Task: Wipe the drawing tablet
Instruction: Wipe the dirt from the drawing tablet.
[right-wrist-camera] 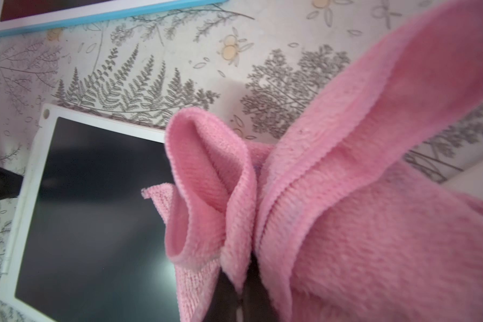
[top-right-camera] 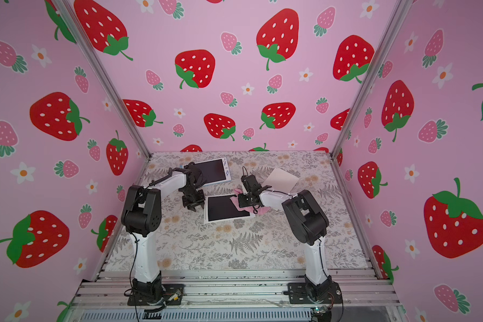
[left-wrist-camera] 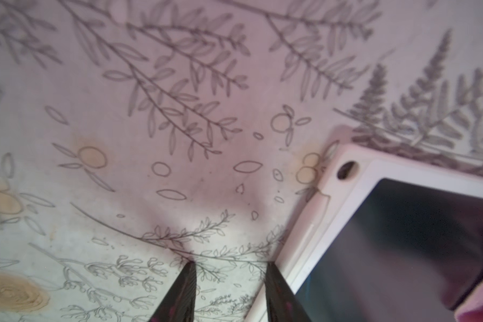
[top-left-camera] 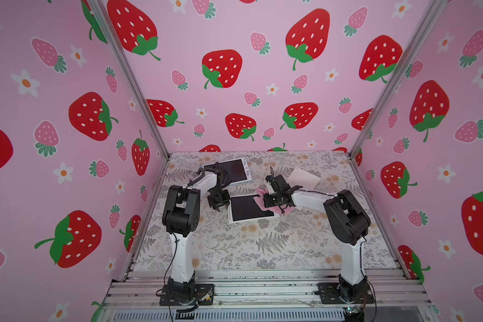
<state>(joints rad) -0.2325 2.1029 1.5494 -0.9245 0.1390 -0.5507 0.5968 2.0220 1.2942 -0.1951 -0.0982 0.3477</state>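
**Gripping pink cloth over tablet corner**

Drawing tablet (top-left-camera: 247, 209): flat rectangle, glossy dark screen, matte white plastic frame with rounded corners and a small round hole in one corner. It lies flat mid-table between the two arms, slightly skewed.

Pink cloth (right-wrist-camera: 346, 209): soft terry, fuzzy on one face, ribbed knit on the other, bunched into loose folds. In both top views it drapes over the tablet's far corner on the robot's right and spills onto the tablecloth (top-left-camera: 262, 245).

Right pincer (right-wrist-camera: 241, 278): dark fingers clenched on a pinch of the cloth, sitting above that same corner of the tablet.

Left pincer (left-wrist-camera: 229, 290): black tapered fingers parted, nothing between them, tips low over the tablecloth. One finger is just beside the tablet's left edge; contact cannot be told.

Tablecloth: thin, pale, printed with grey ferns and yellow blossoms.

Second tablet (top-left-camera: 234, 170): dark screen, white frame, blue rim, farther back on the left. Cream sheet (top-left-camera: 303, 178): flat, plain, at far right.
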